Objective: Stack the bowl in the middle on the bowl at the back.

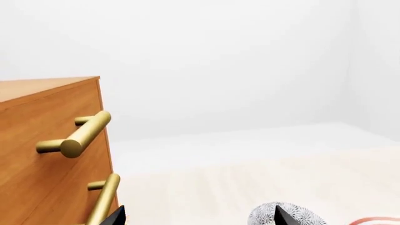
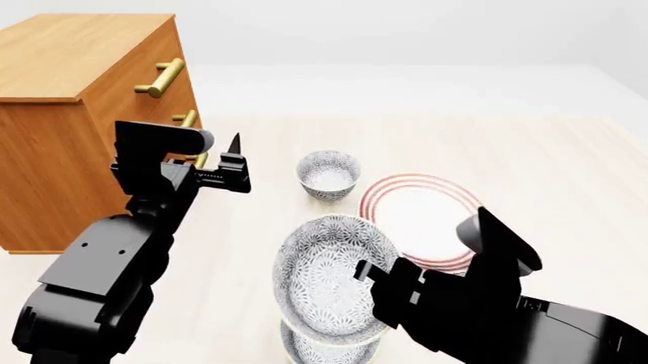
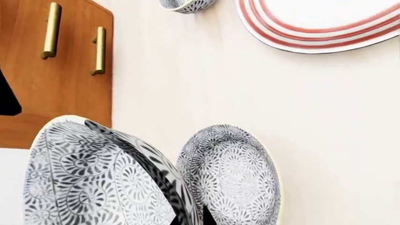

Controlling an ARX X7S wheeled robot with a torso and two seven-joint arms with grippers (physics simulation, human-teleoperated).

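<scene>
Above the near desk [image 2: 567,152], the right end effector [image 2: 377,279] grips the rim of the white, grey-blue speckled, round ceramic bowl [image 2: 329,273], tilted and lifted. Likely rigid, glazed, slippery and fragile, it suits this rim pinch. The left end effector [image 2: 235,163] hovers open.

Left gripper [image 2: 235,161] raised, jaws parted and empty, right gripper [image 2: 369,279] low, jaws clamped on something

A right gripper [image 2: 366,271] fingertip shows in front of the lifted bowl [image 2: 329,277]. The front bowl [image 2: 324,347], at 6 o'clock, is cut by the lower edge.
</scene>
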